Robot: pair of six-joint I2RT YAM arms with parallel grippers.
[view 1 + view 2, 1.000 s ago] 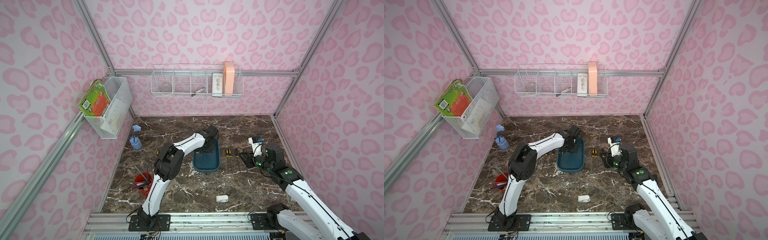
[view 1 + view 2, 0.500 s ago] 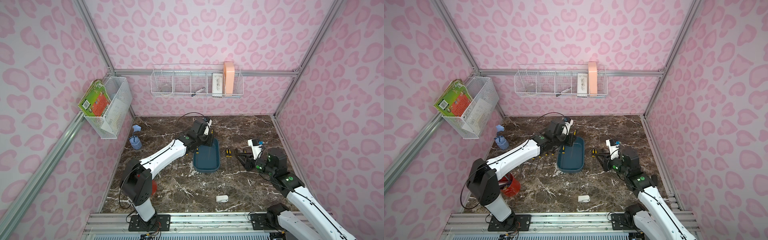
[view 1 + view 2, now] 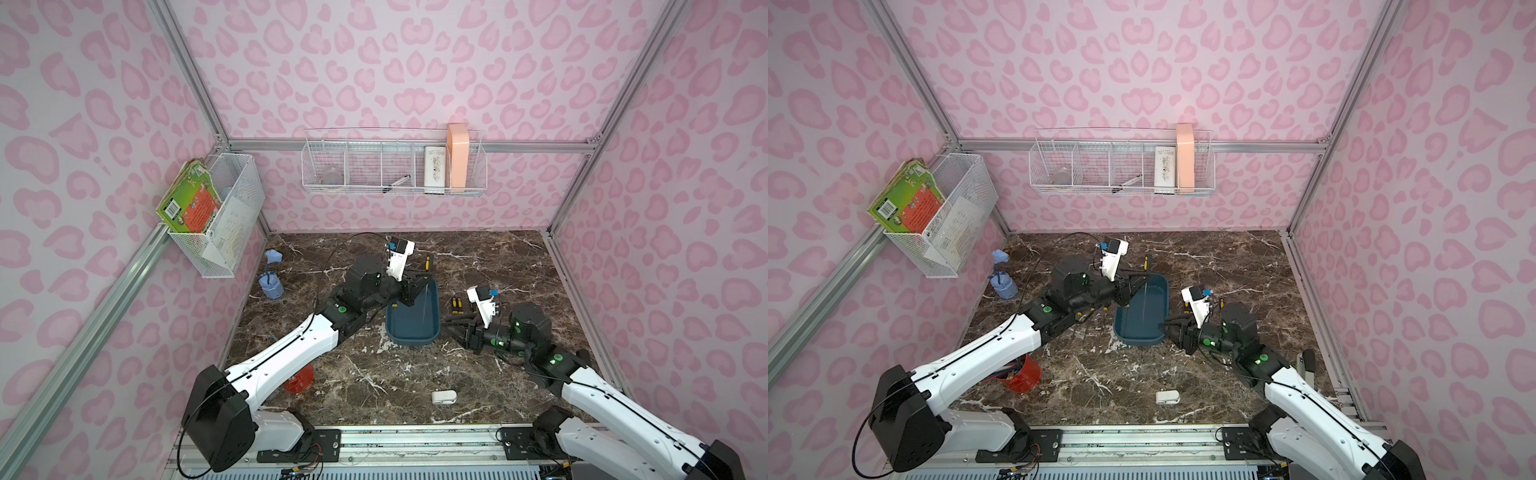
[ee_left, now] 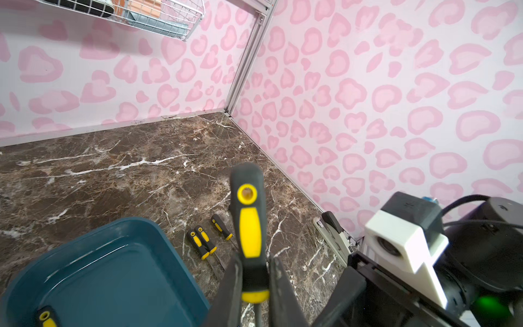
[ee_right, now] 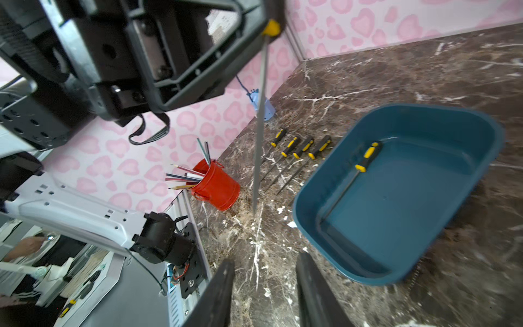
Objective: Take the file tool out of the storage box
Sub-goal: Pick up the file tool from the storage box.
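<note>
I'm gripping the file by its handle w/ L gripper, jaws clamped; it's hanging blade-down above the storage box. R gripper is moving part open and empty in the air beside the box. 2nd file is lying inside.

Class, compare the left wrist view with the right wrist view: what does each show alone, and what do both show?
Left wrist only: the held file's full handle clamped in the left gripper, and three files lying beside the storage box. Right wrist only: the red cup of pencils, four files in a row, the held file's long blade. Both: the storage box and another file lying inside it.
</note>
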